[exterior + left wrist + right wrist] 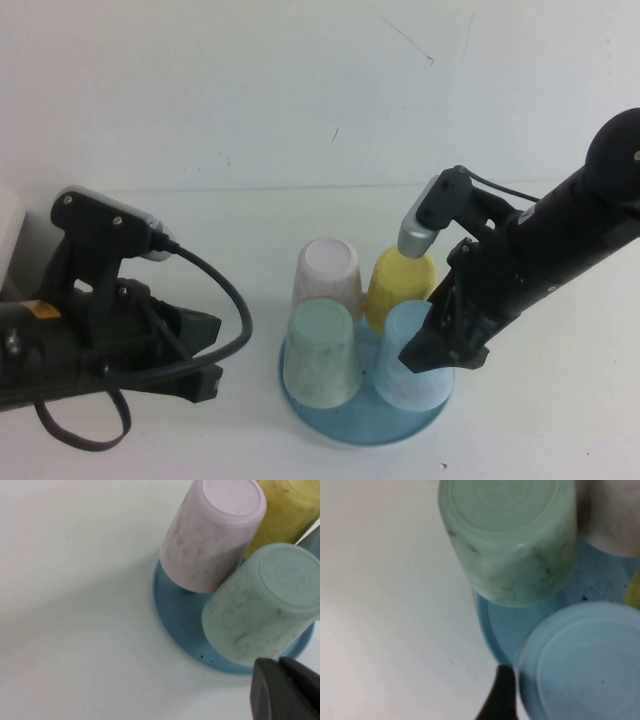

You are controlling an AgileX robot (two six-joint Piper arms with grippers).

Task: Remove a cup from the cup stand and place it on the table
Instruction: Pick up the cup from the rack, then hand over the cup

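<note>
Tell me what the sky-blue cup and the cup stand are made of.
Cup: likely plastic, matte, faintly speckled, upside down, right gripper at it. Cup stand: probably moulded plastic, smooth blue, slight sheen on its rim. Left gripper hangs left of the stand.

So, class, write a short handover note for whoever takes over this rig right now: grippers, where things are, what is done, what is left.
Right gripper: down at the sky-blue cup, one finger beside its wall; grip unclear.
Left gripper: parked left of the cup stand, holding nothing.
All four cups sit upside down on the stand: sky-blue, mint-green cup, pink cup, yellow cup.
Done: approach only.
Left: grasp, lift off, set on the table.
</note>
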